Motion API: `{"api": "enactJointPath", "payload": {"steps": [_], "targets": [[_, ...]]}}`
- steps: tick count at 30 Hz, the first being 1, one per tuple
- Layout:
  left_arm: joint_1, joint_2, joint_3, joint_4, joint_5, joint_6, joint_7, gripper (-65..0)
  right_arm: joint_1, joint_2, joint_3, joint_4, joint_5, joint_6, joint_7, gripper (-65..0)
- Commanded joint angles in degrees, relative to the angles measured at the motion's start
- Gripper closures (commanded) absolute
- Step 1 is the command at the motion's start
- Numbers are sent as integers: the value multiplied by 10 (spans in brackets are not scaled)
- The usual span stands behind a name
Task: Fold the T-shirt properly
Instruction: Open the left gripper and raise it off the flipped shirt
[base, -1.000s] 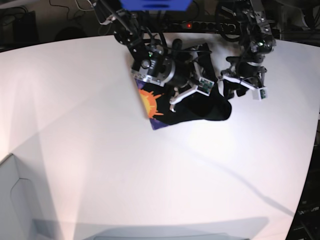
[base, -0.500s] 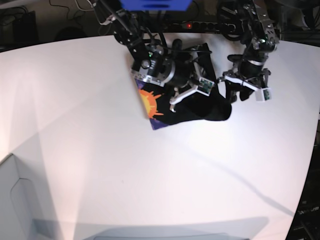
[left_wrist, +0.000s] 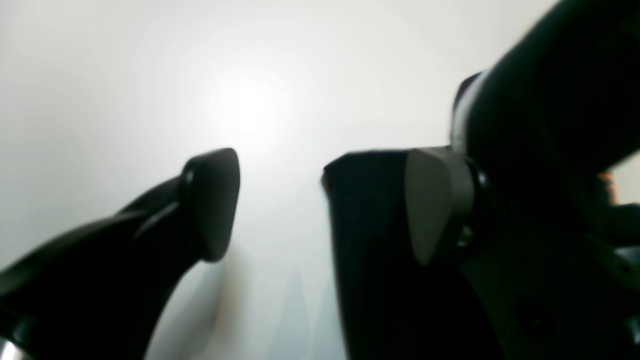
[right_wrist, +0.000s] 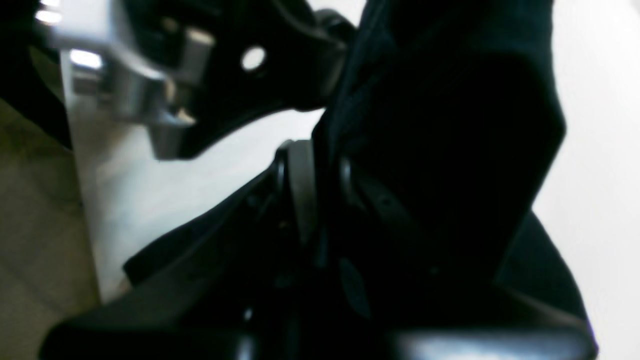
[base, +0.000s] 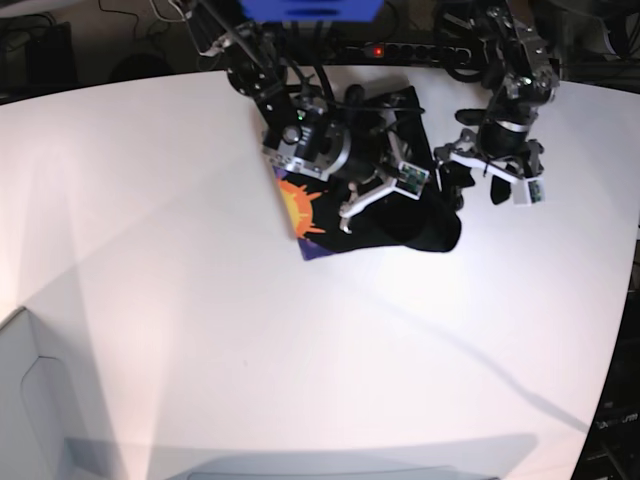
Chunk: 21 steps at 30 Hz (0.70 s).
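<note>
Two claws: both at the table's far side, over one black T-shirt (base: 400, 215).
Right claw (right_wrist: 320, 180): pinched tight on a fold of T-shirt cloth, which rises between its pads.
Left claw (left_wrist: 320, 200): spread wide, gripping nothing; white table (left_wrist: 150, 75) under it, the T-shirt's edge just beside one pad.
T-shirt: bunched beneath the right claw, orange sun print (base: 300, 208) showing.

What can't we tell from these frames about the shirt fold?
- Base: the right gripper and its arm cover the T-shirt's middle, so fold lines are hidden.
- Right wrist: dark and blurred; cloth between the fingers, no layer count.
- Left wrist: left gripper open over the table; the shirt's extent is cut off.
</note>
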Motion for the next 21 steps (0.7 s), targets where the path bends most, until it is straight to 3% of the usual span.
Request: {"api": "enactJointPath", "payload": {"steps": [1, 12, 21], "targets": [[-1, -2, -3, 20, -7, 0, -15, -495, 7, -9, -2, 11, 9, -5, 15, 0], [5, 11, -133, 25, -110, -3, -9, -495, 8, -9, -2, 11, 9, -5, 16, 0], [43, 9, -146, 25, -115, -3, -14, -495, 8, -9, -5, 10, 9, -5, 17, 0]]}}
